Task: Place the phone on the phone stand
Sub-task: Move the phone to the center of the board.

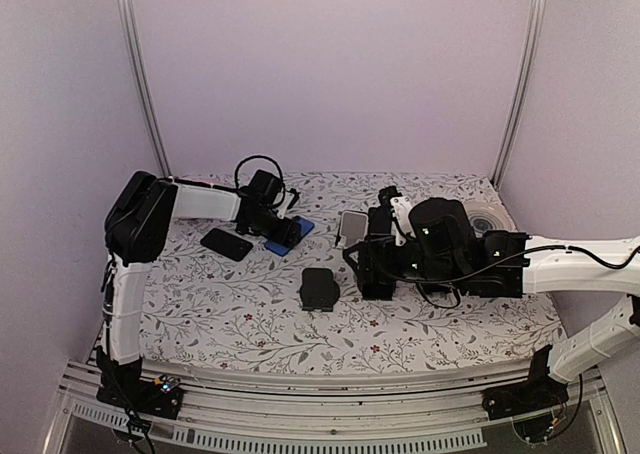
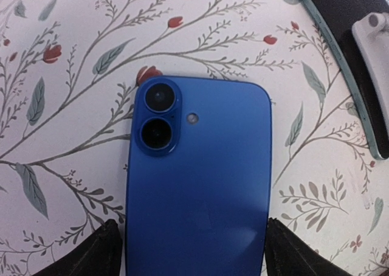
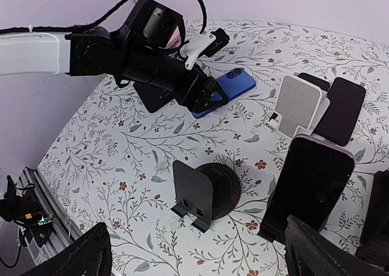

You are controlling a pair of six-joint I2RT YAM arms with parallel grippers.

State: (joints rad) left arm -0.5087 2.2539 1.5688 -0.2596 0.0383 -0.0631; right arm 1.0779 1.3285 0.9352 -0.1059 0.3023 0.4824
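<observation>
Two fingers (image 2: 97, 255) of L gripper (image 2: 191, 255) stand open astride blue phone (image 2: 197, 185) (face down on cloth (image 2: 73, 136)); long axis runs straight ahead from wrist. R gripper (image 3: 200, 258), open & empty, near black stand (image 1: 319, 288).

Floral table (image 1: 220, 309), blue phone (image 2: 197, 185), black stand (image 1: 319, 288)

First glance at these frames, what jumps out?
The blue phone fills the left wrist view, face down on the floral cloth, with the left pincer straddling one end. In the right wrist view an empty black stand sits mid-table. To its right, a dark phone stands propped upright.
</observation>
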